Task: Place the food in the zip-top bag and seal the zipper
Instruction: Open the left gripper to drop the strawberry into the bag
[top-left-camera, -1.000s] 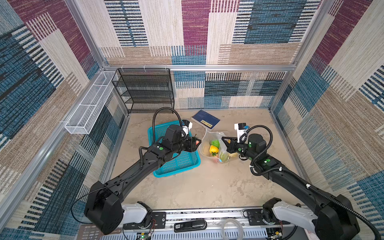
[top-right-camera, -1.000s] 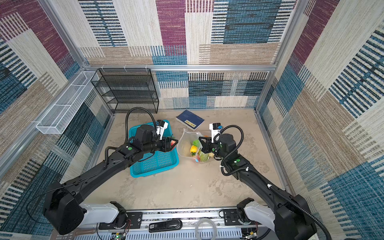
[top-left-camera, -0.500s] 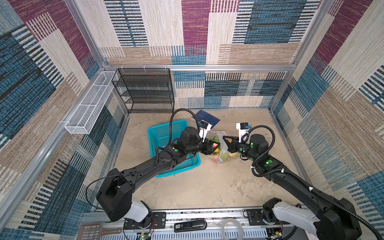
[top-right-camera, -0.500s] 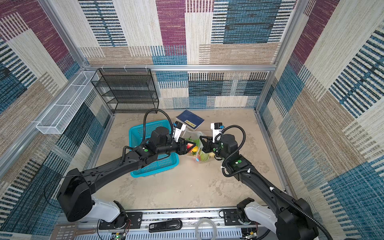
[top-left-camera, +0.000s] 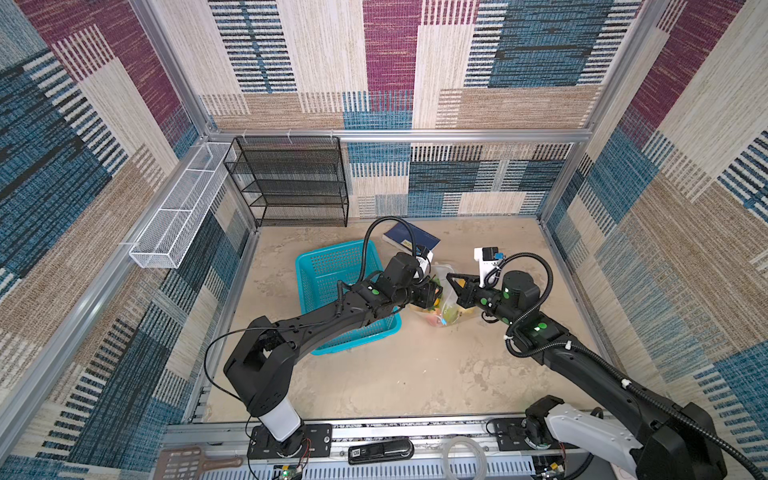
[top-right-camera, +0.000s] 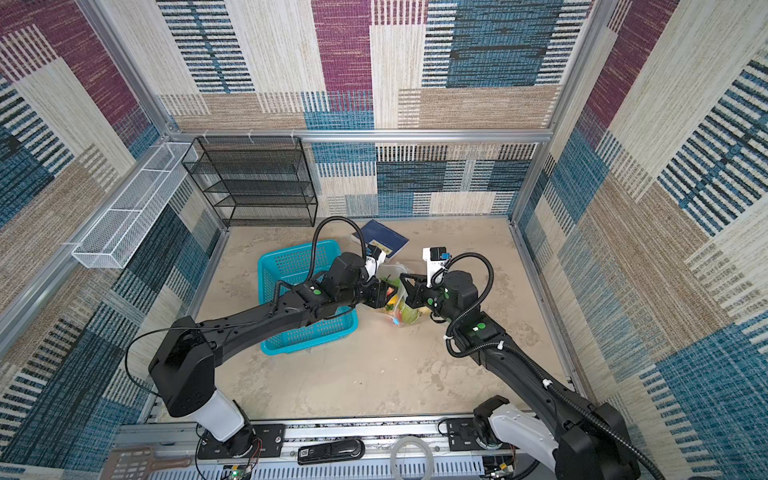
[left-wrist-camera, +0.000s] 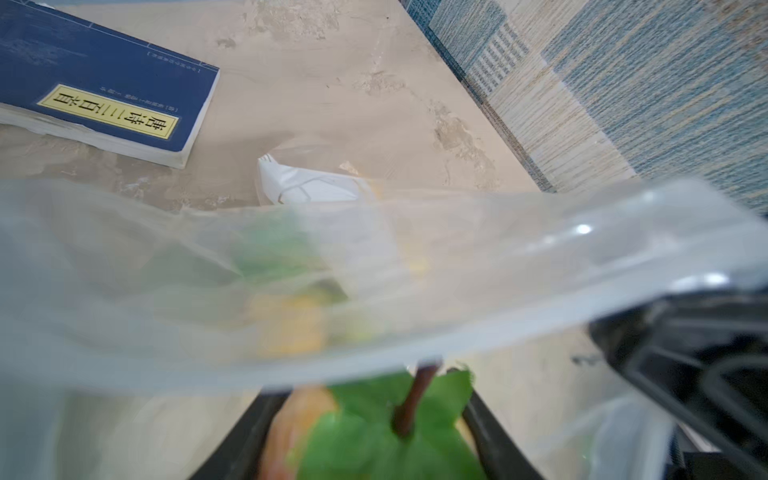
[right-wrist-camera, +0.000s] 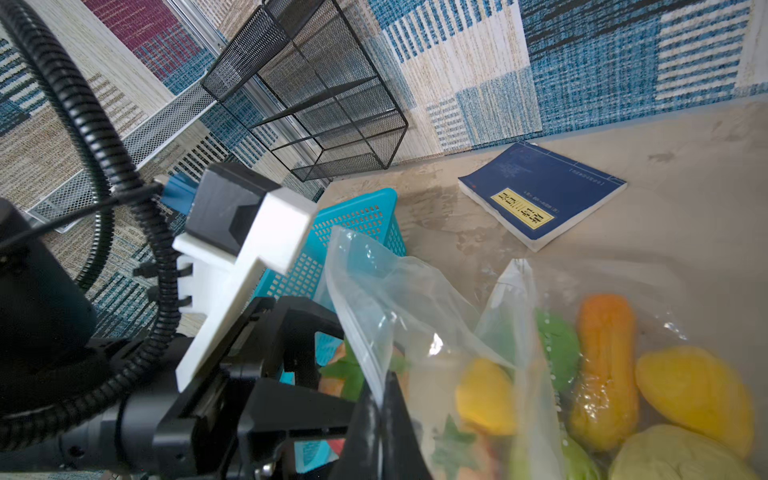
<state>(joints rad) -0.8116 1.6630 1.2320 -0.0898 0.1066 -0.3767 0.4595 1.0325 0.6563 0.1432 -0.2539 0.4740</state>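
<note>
The clear zip-top bag (top-left-camera: 448, 312) (top-right-camera: 405, 316) stands in the middle of the floor with its mouth held up. My right gripper (right-wrist-camera: 380, 390) (top-left-camera: 451, 279) is shut on its mouth edge. Inside lies food: an orange piece (right-wrist-camera: 604, 365), a yellow lemon (right-wrist-camera: 694, 395), green pieces (right-wrist-camera: 557, 349) and a pale pear (right-wrist-camera: 673, 455). My left gripper (left-wrist-camera: 370, 399) (top-left-camera: 432, 293) is shut on an orange-red fruit (left-wrist-camera: 374, 436) with green leaves and a brown stem. It is right at the bag's mouth, against the blurred plastic rim (left-wrist-camera: 374, 282). The zipper's slider does not show.
A teal perforated basket (top-left-camera: 332, 270) stands just left of the bag, under my left arm. A blue book (top-left-camera: 409, 237) lies behind the bag. At the back left are a black wire rack (top-left-camera: 291, 183) and a white wire tray (top-left-camera: 174, 208) on the wall.
My left gripper has carried the fruit rightwards from over the basket to the bag's mouth. My right gripper has kept its hold on the bag edge and hardly moved.
</note>
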